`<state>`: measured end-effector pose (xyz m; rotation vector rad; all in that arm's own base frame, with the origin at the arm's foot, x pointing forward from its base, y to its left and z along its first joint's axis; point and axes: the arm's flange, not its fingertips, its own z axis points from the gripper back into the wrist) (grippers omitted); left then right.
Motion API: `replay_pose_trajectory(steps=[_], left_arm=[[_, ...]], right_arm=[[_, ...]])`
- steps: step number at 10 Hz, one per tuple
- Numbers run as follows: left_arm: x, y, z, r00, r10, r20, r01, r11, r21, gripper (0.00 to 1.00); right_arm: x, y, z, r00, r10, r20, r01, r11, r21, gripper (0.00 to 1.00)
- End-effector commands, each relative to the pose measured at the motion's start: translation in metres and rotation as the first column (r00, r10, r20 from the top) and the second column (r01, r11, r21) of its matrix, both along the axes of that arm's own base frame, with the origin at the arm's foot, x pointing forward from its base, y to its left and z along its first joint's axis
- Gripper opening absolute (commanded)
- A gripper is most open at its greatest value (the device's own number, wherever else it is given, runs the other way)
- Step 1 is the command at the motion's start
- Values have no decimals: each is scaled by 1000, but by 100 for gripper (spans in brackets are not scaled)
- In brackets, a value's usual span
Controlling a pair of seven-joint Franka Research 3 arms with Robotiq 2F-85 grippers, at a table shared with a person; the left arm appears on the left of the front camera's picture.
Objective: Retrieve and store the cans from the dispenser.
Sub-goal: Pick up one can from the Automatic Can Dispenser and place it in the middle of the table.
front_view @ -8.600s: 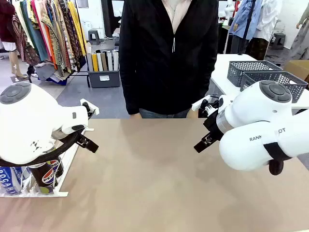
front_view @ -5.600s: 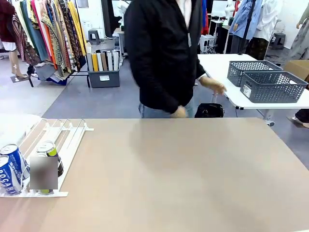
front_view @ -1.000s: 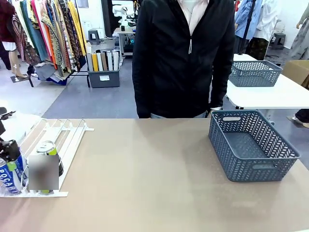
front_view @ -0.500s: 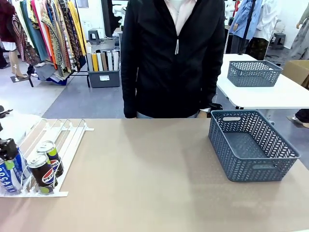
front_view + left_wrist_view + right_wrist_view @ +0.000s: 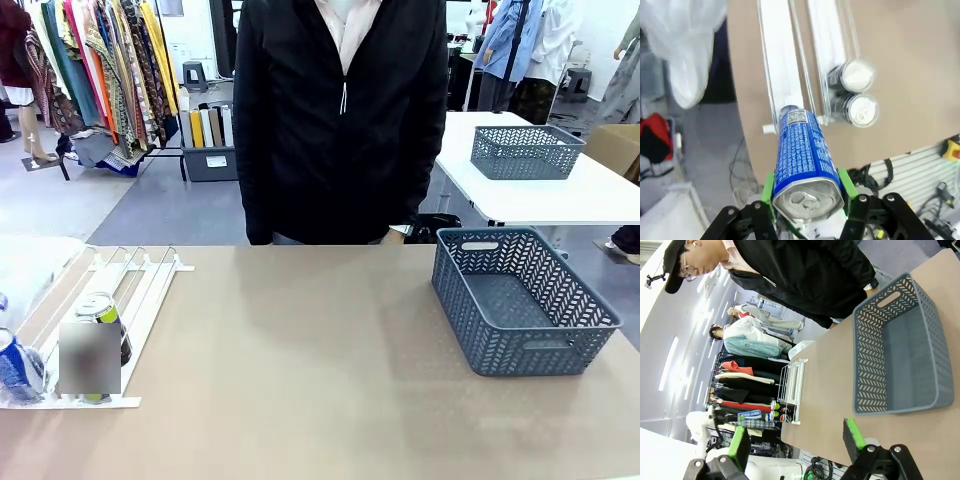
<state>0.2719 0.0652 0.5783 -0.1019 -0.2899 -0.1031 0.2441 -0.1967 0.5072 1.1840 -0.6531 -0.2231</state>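
Blue can [image 5: 802, 155] raised — left end effector [image 5: 807, 194] gripping

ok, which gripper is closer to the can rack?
Left. Left gripper hangs over the rack, shut on a blue can; right gripper is across the table, near the basket.

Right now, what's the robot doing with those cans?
The robot's left pincer is shut on a blue can at the low end of the white dispenser. Two black cans sit in the next lane. The right pincer hangs open, holding nothing. A grey basket sits on the table near a person standing at the far side.
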Motion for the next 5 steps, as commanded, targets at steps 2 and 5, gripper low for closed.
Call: replay_pose_trajectory(steps=[2, 5], left_arm=[[-21, 23, 25, 968, 73, 240, -44, 992, -121, 0], [-30, 29, 37, 976, 70, 208, -49, 993, -103, 0]], right_arm=[[2, 0, 2, 999, 2, 38, -2, 1000, 2, 100], [2, 0, 2, 999, 2, 38, -2, 1000, 2, 100]])
